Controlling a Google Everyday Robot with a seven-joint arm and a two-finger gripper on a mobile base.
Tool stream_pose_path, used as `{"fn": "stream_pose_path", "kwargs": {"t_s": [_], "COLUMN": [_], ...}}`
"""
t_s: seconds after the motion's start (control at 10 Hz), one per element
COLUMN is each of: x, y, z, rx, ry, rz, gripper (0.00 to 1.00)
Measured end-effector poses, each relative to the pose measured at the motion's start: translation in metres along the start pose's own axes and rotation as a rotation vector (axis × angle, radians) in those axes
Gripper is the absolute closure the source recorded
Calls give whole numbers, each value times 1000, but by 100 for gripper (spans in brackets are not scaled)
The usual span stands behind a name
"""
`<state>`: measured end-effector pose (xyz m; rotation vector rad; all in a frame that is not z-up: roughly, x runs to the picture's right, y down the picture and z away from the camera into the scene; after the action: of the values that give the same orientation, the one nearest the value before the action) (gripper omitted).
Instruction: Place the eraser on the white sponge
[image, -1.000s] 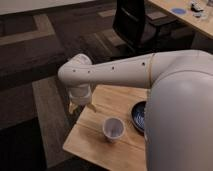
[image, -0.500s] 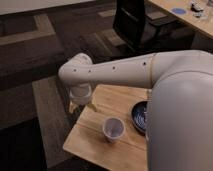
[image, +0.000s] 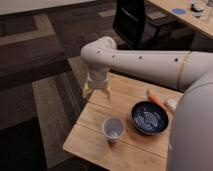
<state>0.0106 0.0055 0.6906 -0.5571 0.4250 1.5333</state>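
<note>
As tool (image: 96, 92) hovers by table (image: 95, 142), sponge (image: 171, 104) apart

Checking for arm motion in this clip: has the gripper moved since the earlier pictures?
Yes. The gripper, at the left edge of the table, has shifted rightward against the paper cup.

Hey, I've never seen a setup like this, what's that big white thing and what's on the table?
That white tube is a robot's arm, seen by one camera looking down over it. At its tip hangs the end effector, its grasping part, above the far edge of a wooden table, at the picture's left. On the table stand a paper cup and a blue bowl. Behind the bowl lie an orange stick and a pale block, likely the sponge. I can't see an eraser, and nothing is held.
</note>
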Motion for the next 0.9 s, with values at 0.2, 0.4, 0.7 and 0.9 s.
{"fn": "stream_pose_path", "kwargs": {"t_s": [0.2, 0.4, 0.7, 0.9], "x": [10, 42, 66, 66], "y": [-57, -119, -154, -154], "z": [-4, 1, -2, -2], "rx": [33, 29, 36, 37], "ry": [-12, -24, -21, -21], "rz": [-15, -61, -83, -83], "gripper": [35, 35, 35, 35]}}
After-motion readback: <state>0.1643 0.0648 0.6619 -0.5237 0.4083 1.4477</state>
